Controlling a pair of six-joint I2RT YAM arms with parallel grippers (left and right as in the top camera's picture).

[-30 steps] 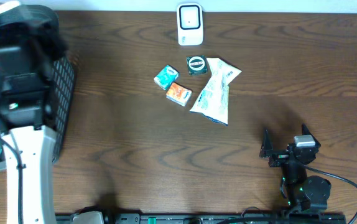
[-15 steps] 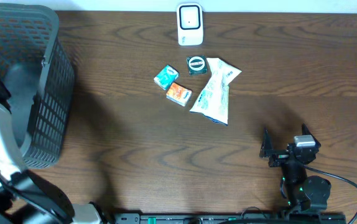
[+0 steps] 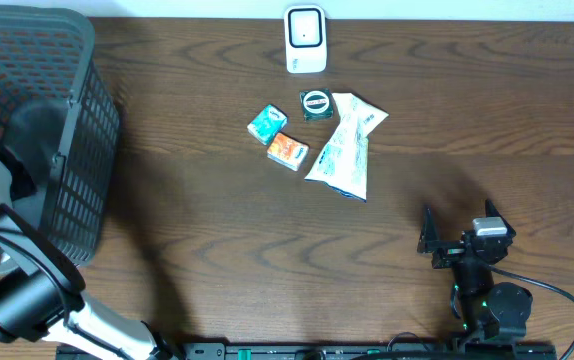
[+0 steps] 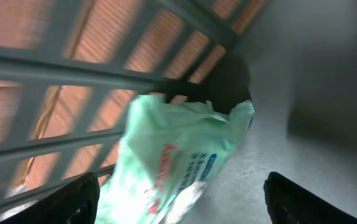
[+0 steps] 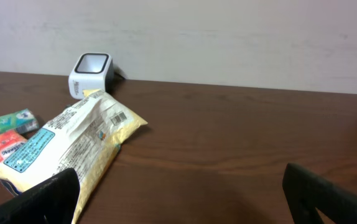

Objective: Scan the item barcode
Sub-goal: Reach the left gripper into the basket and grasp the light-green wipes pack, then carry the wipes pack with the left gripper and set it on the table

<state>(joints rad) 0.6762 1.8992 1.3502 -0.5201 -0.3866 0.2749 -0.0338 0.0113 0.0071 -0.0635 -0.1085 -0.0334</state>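
In the left wrist view a pale green packet [image 4: 178, 155] with red and blue print lies against the basket's grid wall [image 4: 73, 68] and grey floor. My left gripper [image 4: 178, 199] is open and wide around it; the right finger [image 4: 303, 199] is well clear of the packet. From overhead the left arm [image 3: 7, 290] shows at the basket's left side. The white scanner [image 3: 305, 40] stands at the table's back edge. My right gripper [image 3: 459, 238] rests open near the front right with nothing between its fingers; it faces the scanner [image 5: 91, 73].
A grey mesh basket [image 3: 87, 130] fills the back left corner. In front of the scanner lie a white and yellow snack bag [image 3: 342, 148], a small green packet [image 3: 266, 123], an orange packet [image 3: 288, 150] and a round dark tin [image 3: 315, 104].
The left arm has swung from above the basket to the front left, which uncovers the basket. The right arm and the items on the table have not moved.
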